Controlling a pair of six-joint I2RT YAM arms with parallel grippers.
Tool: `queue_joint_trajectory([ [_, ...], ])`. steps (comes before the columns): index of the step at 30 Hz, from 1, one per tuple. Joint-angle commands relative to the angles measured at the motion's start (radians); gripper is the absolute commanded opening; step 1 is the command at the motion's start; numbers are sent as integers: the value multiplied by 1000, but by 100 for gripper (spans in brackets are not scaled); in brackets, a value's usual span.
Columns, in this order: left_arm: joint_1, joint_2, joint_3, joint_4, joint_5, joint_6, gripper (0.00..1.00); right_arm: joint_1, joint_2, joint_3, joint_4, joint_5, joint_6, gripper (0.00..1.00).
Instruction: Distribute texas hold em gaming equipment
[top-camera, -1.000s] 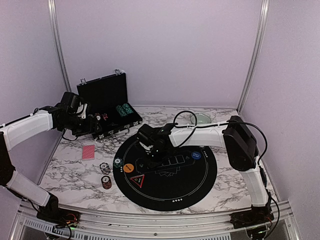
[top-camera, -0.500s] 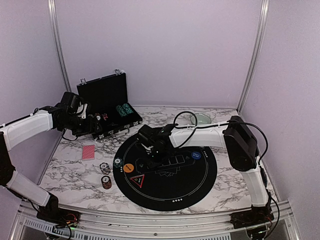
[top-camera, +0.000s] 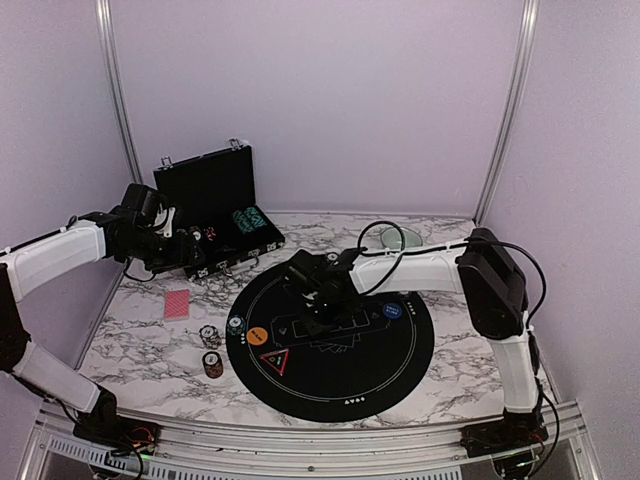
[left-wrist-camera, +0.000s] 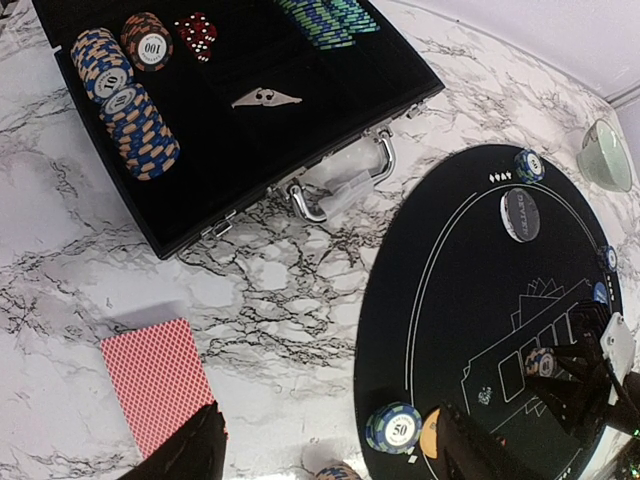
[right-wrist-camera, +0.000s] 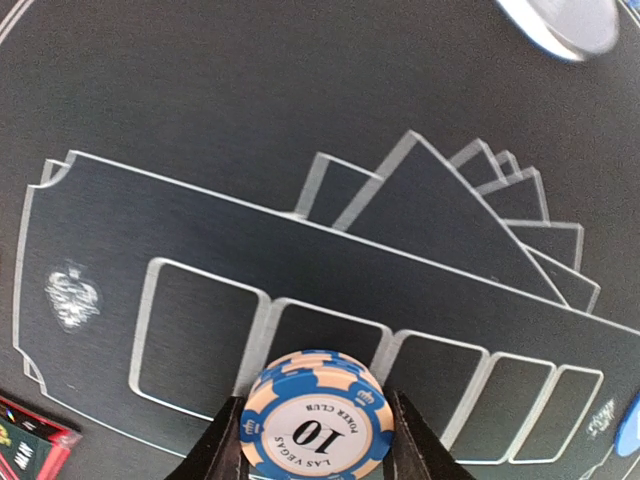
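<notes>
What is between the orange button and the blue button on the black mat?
The right gripper, its jaws closed on a small stack of blue-and-cream chips. The top view shows it sitting between them.

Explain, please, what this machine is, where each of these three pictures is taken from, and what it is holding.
These are two robot arms mounted on the metal frame at the near edge of a marble table, each ending in a two-finger gripper. The wide picture comes from a fixed camera above and behind them. The other two come from cameras on the wrists, so each shows its own fingers. On the table lie a round black mat, an open black case with chips inside, red-backed cards, two small chip stacks and a pale green bowl. The right gripper is closed on a small stack of blue-and-cream chips, the top one marked 10, over the mat. The left gripper is open and holds nothing.
</notes>
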Motion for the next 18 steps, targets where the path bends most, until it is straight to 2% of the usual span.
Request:
queue_joint_trajectory([
  [1,6,3,-5,21,16,9,73,-40,-28,-71,-68,54,36,31],
  [18,6,26,-6,24,36,5,73,-97,-173,-313,-6,55,125,31],
])
